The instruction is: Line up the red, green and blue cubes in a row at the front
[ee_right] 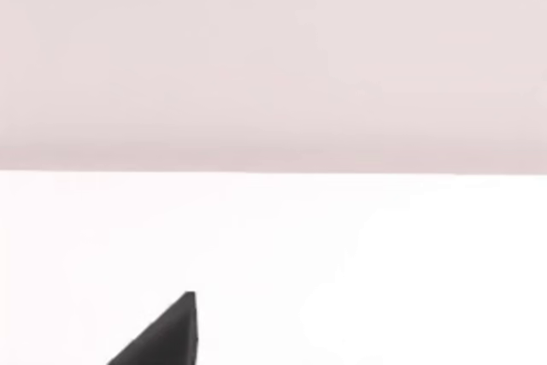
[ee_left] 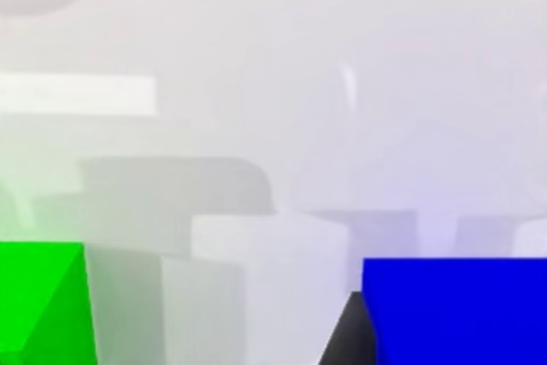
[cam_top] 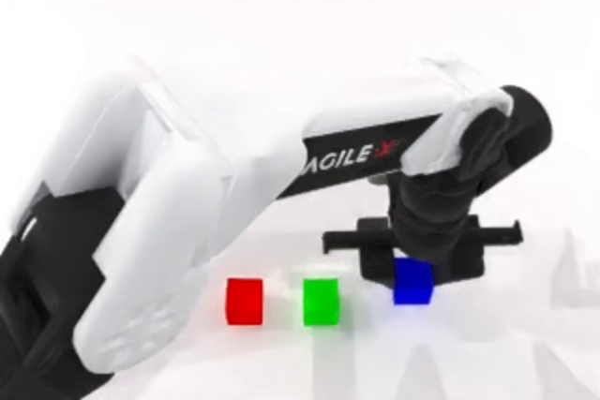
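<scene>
Our left gripper (cam_top: 412,274) reaches across to the table's right front, fingers clamped on the small bright blue cube (cam_top: 412,282), held level with the bright green cube (cam_top: 321,302) and bright red cube (cam_top: 245,301) to extend their row; right arm out of view.
</scene>
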`<state>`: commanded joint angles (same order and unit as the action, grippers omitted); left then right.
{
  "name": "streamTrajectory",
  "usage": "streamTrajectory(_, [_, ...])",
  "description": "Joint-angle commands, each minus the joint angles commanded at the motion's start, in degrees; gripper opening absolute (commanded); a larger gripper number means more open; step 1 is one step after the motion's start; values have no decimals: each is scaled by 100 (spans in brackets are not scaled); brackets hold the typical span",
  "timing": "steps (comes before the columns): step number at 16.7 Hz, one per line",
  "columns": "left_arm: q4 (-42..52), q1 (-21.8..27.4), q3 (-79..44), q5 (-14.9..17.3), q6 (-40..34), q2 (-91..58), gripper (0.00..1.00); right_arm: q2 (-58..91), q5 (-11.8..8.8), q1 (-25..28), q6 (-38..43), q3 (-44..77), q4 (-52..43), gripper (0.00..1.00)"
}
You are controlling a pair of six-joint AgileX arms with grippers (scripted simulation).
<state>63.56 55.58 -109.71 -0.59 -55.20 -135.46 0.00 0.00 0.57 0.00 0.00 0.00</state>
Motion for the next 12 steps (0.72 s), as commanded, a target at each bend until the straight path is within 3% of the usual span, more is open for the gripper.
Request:
streamTrajectory(1, [0, 0, 0, 0, 0, 0, 0, 0, 0, 0, 0, 0, 0, 100])
streamTrajectory(12, [0, 0, 0, 0, 0, 0, 83, 0, 0, 0, 0, 0, 0, 100])
